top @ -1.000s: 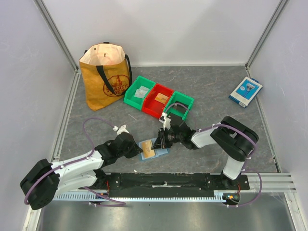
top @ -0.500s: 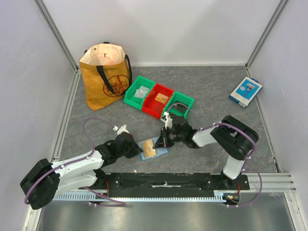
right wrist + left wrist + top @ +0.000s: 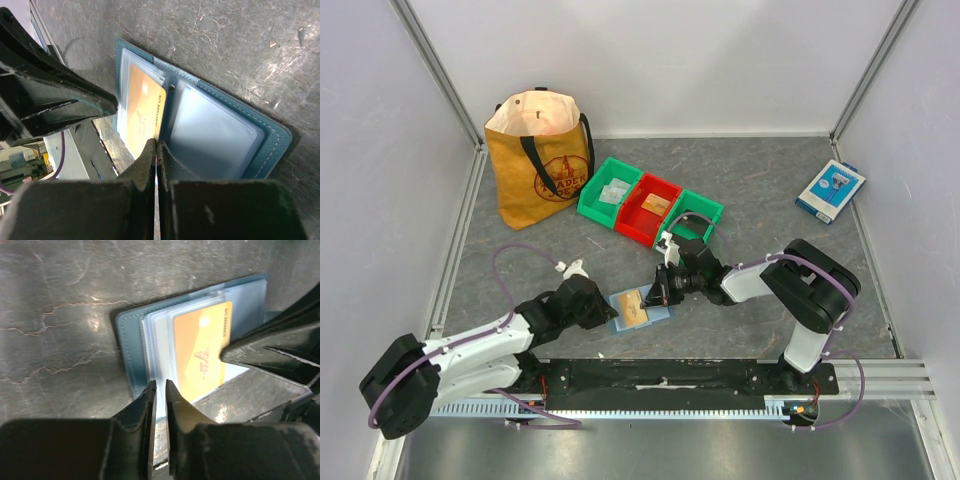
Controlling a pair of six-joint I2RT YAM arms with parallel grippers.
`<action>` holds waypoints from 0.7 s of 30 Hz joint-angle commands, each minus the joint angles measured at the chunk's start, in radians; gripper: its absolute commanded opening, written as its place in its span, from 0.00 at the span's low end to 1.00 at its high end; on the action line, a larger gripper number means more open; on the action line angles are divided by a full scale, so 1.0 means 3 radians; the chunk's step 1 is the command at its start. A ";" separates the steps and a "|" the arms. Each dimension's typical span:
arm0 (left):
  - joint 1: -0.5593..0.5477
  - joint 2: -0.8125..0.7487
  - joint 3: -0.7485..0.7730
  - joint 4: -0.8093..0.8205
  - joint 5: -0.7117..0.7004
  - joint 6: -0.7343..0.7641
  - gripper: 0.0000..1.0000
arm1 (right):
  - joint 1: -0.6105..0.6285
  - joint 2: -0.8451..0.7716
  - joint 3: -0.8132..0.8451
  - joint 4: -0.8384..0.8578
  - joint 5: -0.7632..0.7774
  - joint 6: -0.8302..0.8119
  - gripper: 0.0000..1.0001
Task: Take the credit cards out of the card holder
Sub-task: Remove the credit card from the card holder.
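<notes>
The dusty-blue card holder [image 3: 658,316] lies open on the grey table between both arms, and shows in both wrist views [image 3: 131,355] [image 3: 272,140]. An orange card [image 3: 200,347] sits in its clear pocket, also visible in the right wrist view [image 3: 142,112]. My left gripper [image 3: 160,385] [image 3: 611,308] is nearly closed, just over the near edge of the holder's clear sleeves. My right gripper [image 3: 156,144] [image 3: 655,293] is shut on the edge of the orange card. Each gripper's fingers show in the other's view [image 3: 265,352] [image 3: 55,107].
Three small bins stand behind: green [image 3: 592,204] with a pale card, red [image 3: 632,226] with an orange-tan card, green [image 3: 710,212]. A tan tote bag [image 3: 540,160] stands at the back left. A blue-and-white box [image 3: 830,190] lies at the far right.
My right gripper has shifted slightly to the right, away from the holder's left half. The left arm and the holder have stayed almost still.
</notes>
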 commanded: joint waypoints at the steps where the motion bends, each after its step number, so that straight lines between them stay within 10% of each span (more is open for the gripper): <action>1: 0.0010 -0.0122 0.0170 0.0101 0.0208 0.0236 0.22 | -0.0026 0.0009 0.0060 -0.0153 0.0053 -0.0125 0.00; 21: 0.0010 0.0487 0.0155 0.0107 0.0193 0.0180 0.02 | -0.0031 0.0019 -0.0027 -0.0051 0.0079 -0.0028 0.12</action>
